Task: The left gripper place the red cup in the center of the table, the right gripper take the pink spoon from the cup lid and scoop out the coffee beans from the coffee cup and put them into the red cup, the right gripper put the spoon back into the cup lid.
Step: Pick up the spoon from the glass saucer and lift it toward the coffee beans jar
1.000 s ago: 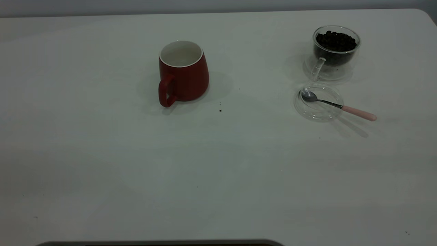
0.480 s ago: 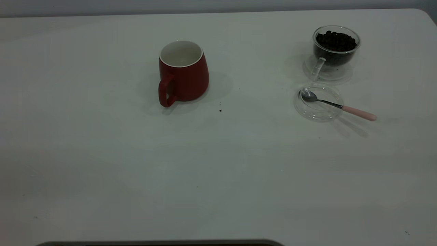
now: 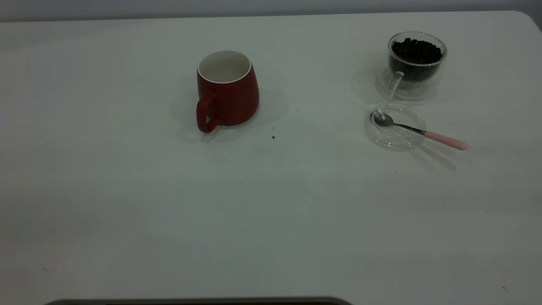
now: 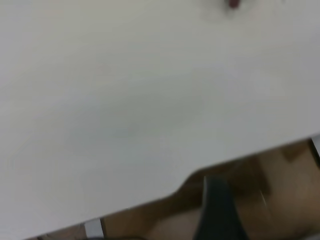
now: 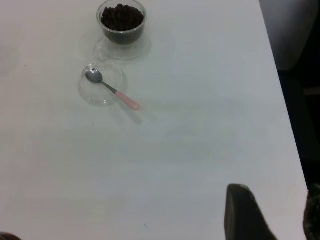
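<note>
- Red cup [image 3: 228, 89]: upright on the table [image 3: 271, 220], left of centre, handle toward the camera. Judged rigid, fairly heavy, glazed and slippery; take it at the handle or across the rim.
- Pink spoon [image 3: 417, 130]: bowl in the cup lid [image 3: 394, 127], handle overhanging the rim. Light; grasp the handle.
- Coffee cup [image 3: 416, 63]: just behind the lid, full of coffee beans [image 3: 417, 51]. Fragile glass.
- Right end effector [image 5: 272, 212]: near the table's edge, well apart from the spoon; apparently unclenched, empty.
- Left end effector: empty; whether open or closed cannot be told.
- Ample open room mid-table.

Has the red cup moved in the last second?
No. The red cup sits at the same spot on the table, same offset from the dark speck beside it.
</note>
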Tool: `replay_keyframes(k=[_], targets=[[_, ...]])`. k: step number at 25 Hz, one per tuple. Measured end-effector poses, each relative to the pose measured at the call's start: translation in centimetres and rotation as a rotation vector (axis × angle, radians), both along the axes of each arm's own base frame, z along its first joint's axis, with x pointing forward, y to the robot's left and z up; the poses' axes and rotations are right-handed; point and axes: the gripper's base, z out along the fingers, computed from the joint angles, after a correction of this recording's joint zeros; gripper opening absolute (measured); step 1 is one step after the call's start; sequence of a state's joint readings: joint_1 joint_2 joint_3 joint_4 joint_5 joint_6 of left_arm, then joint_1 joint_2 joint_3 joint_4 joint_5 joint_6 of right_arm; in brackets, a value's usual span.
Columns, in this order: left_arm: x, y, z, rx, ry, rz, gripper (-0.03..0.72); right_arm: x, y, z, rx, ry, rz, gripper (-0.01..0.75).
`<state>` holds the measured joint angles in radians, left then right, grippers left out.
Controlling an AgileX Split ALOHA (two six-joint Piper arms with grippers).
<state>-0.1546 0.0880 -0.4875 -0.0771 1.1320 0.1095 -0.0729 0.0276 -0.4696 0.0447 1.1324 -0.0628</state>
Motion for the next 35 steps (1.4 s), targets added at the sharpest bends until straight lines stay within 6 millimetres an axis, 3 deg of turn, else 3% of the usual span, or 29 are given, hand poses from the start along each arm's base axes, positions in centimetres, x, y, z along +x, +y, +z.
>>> replay_keyframes(k=[8,35], targets=[[-1.4,0.2,-0.1,-0.015,-0.103,0.028,0.569,0.0,0.0,0.0,0.000,0.000,0.000,0.330],[-1.4,0.3,-0.1,-0.052,-0.093,0.077,0.569,0.0,0.0,0.0,0.001,0.000,-0.001,0.330]])
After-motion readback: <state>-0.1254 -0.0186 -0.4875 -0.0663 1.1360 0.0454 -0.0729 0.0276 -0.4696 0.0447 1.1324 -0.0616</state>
